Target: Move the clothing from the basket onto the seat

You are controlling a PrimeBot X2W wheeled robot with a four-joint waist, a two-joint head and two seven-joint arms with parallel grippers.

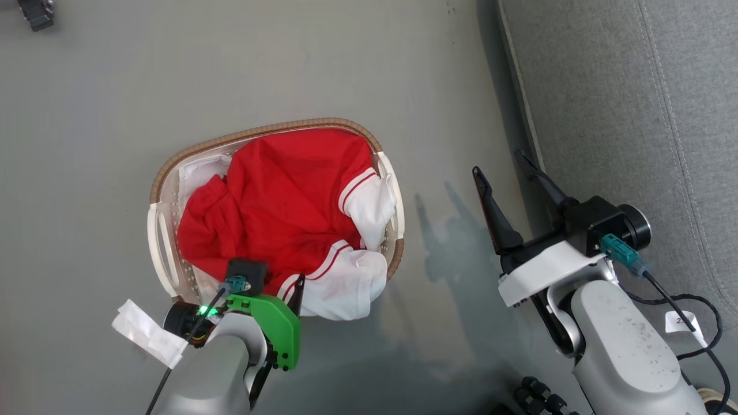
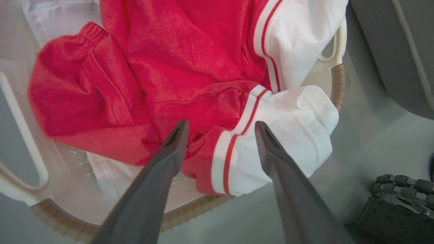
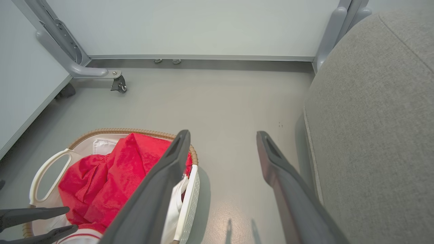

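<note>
The clothing [image 1: 277, 196] lay heaped in the basket [image 1: 300, 123], covering most of a white liner [image 1: 199, 170], with one white sleeve [image 1: 346, 288] spilling over the near rim. It looked soft, light and limp, likely to sag and trail when lifted, so a thick red fold beside the striped cuff [image 2: 220, 152] seemed the surest hold. The left jaws stood apart over that fold, empty. The right jaws, also apart and empty, hung over the floor [image 1: 450, 144] between basket and seat [image 1: 634, 115].

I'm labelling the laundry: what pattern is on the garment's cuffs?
Red-and-white stripes on the cuffs, clearest in the left wrist view.
</note>
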